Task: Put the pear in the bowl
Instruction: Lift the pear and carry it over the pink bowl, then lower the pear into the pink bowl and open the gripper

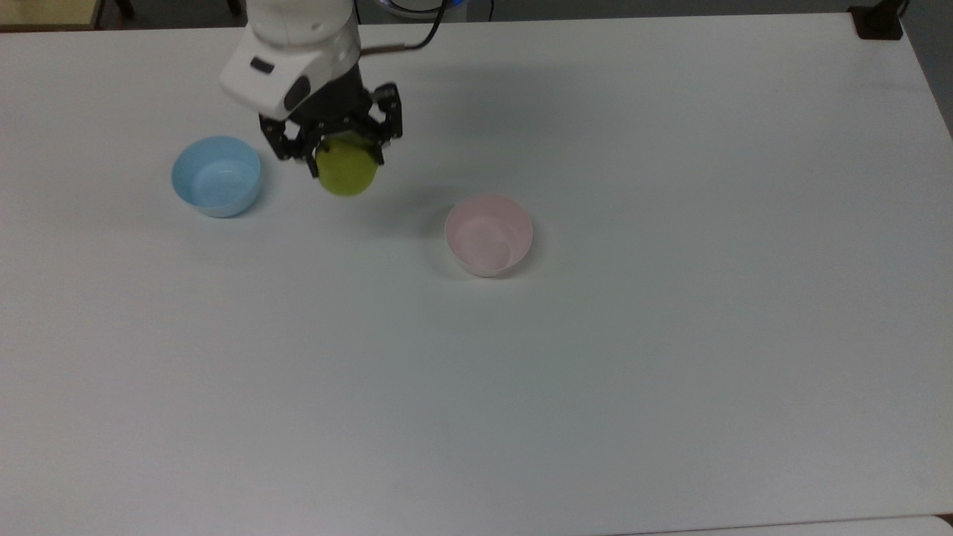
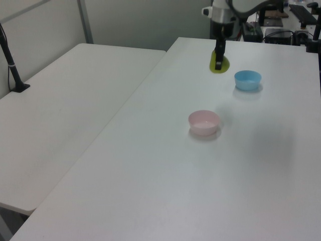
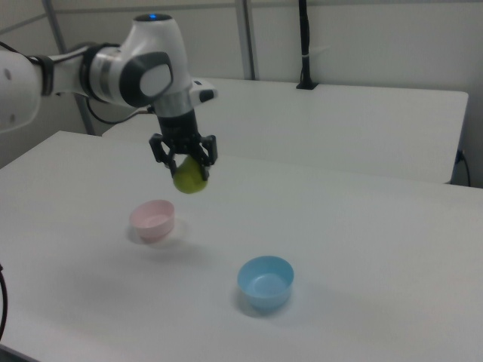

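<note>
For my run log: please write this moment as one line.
phase: carry | gripper: shut on pear, lifted above table | pink bowl: empty | blue bowl: empty | next: probably move over pink bowl

Two white tables (image 2: 75, 100), pale walls (image 2: 145, 20) and metal posts (image 3: 245, 38) behind.

Lab: bare white tables (image 2: 90, 115), robot arm (image 3: 113, 72).
</note>
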Tool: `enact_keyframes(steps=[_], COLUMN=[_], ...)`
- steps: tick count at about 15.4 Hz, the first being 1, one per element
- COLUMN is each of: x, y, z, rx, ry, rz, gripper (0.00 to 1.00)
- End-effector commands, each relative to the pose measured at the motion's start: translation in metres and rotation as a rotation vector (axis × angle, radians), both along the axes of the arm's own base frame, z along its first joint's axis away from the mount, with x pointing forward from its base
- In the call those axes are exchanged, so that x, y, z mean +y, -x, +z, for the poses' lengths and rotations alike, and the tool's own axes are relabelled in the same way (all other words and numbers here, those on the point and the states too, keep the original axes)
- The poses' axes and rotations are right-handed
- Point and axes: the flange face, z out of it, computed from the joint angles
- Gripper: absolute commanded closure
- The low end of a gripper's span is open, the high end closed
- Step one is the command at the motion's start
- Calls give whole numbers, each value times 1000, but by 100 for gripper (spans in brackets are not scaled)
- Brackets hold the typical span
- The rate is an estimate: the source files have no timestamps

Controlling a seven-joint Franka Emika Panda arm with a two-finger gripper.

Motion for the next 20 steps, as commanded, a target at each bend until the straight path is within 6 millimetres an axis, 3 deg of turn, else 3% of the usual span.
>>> enact_keyframes(steps=[1, 8, 18, 20], x=[33, 94, 153, 157], y=[28, 23, 8, 4], z=[25, 17, -55, -71], rx=[54, 12, -61, -55], ry=[19, 6, -22, -17], rz=[-10, -135, -96, -87], gripper=[83, 83, 83, 83])
